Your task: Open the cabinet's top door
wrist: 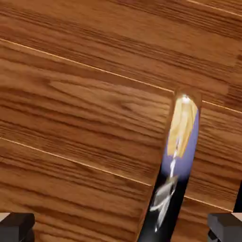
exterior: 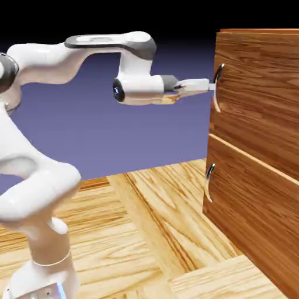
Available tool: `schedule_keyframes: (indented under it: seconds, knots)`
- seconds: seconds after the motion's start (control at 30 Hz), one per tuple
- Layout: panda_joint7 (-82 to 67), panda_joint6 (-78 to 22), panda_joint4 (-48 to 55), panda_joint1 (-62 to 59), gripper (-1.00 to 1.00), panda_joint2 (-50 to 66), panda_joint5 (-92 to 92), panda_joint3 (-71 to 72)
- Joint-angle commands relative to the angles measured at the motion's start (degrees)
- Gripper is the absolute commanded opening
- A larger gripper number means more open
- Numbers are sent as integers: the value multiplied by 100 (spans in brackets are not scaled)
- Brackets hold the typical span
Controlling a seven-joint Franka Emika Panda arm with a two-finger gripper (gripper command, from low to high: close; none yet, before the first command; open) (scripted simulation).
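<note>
The reddish-brown cabinet (exterior: 260, 32) stands at the exterior view's right. Its top door (exterior: 260, 93) looks flush and carries a curved silver handle (exterior: 218, 87) at its left edge. My gripper (exterior: 205, 86) reaches level toward that handle, its tips right at the bar. In the hand view the top door (wrist: 85, 118) fills the picture from close up. The handle (wrist: 177, 156) runs up from the bottom edge, right of the middle. The gripper (wrist: 120, 229) is open; both grey fingertips (wrist: 16, 227) stand wide apart at the bottom corners, and the bar lies between them without touching either.
The lower door (exterior: 251, 216) with its own silver handle (exterior: 209, 181) sits under the top one. A pale wood floor (exterior: 157, 233) spreads below. The white arm's base (exterior: 41, 257) rises at the exterior view's lower left.
</note>
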Motion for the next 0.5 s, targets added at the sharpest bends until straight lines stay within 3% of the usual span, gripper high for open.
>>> schedule_keyframes:
  seconds: [0.0, 0.33, 0.37, 0.47]
  knots:
    - [84, -7, 53, -85, 0, -20, 250, 90]
    - [174, -96, 990, -1438, 0, 324, 975, 1147]
    - [174, -96, 990, -1438, -100, 324, 975, 1148]
    - [-57, -184, 777, -1023, -100, 468, 974, 836]
